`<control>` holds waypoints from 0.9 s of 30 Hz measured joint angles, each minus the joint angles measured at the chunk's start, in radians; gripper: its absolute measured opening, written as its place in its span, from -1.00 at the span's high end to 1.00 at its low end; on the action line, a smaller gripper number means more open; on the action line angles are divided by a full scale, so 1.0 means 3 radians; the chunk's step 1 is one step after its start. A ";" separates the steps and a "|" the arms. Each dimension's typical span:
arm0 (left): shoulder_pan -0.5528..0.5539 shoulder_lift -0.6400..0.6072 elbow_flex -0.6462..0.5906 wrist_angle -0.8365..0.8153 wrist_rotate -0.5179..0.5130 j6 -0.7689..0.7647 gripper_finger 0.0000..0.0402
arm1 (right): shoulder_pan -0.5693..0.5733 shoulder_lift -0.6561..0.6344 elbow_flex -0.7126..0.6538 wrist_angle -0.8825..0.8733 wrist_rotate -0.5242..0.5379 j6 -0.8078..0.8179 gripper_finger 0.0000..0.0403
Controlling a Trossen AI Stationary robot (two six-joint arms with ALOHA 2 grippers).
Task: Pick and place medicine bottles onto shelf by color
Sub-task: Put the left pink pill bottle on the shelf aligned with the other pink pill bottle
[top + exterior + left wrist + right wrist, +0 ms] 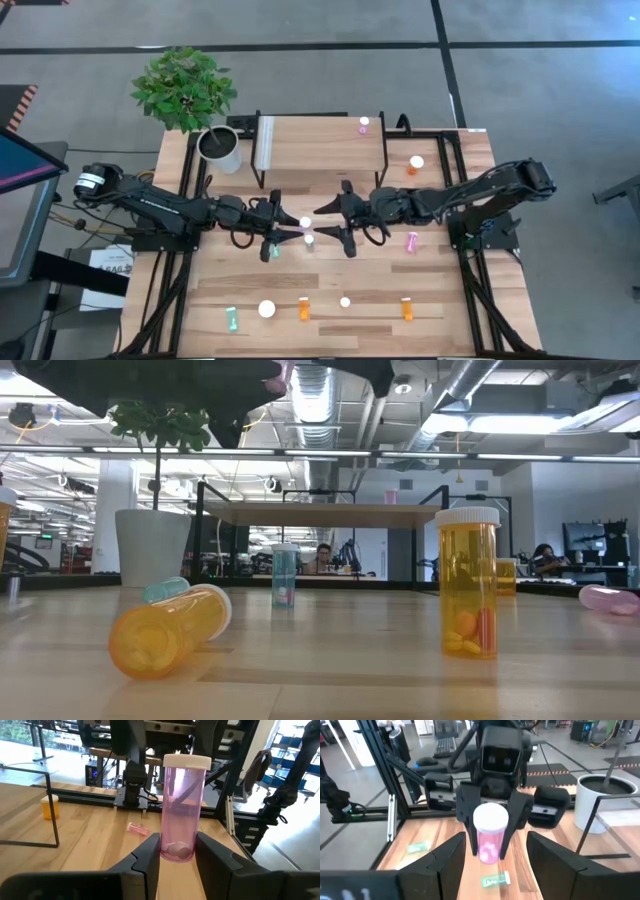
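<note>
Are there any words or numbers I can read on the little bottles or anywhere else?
No text can be read anywhere.
Teal bottle standing on the table: a label with dark marks, too small to read.
Teal bottle lying on the table: pale printing, too blurred to read.
Paper beside the table: dark print, too small to read.

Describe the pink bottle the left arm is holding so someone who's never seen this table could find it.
Start at the small raised shelf at the back of the table, then look just in front of it, where the two arms meet. The pink bottle is clamped upright in the left tool; unlike the other bottles, it is held in the air instead of resting on wood.
</note>
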 joint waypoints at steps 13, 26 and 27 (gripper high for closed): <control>0.0000 0.0000 0.0000 -0.0045 -0.0001 0.0009 0.50 | 0.0000 0.0086 0.0001 0.0092 -0.0001 0.0025 -0.16; -0.0001 0.0000 0.0000 -0.0068 -0.0001 0.0010 0.50 | -0.0196 0.0086 0.0001 0.0309 -0.0276 0.0268 -0.16; -0.0001 0.0000 0.0000 -0.0068 -0.0001 0.0010 0.50 | -0.0196 0.0085 0.0001 0.0324 -0.0297 0.0270 -0.16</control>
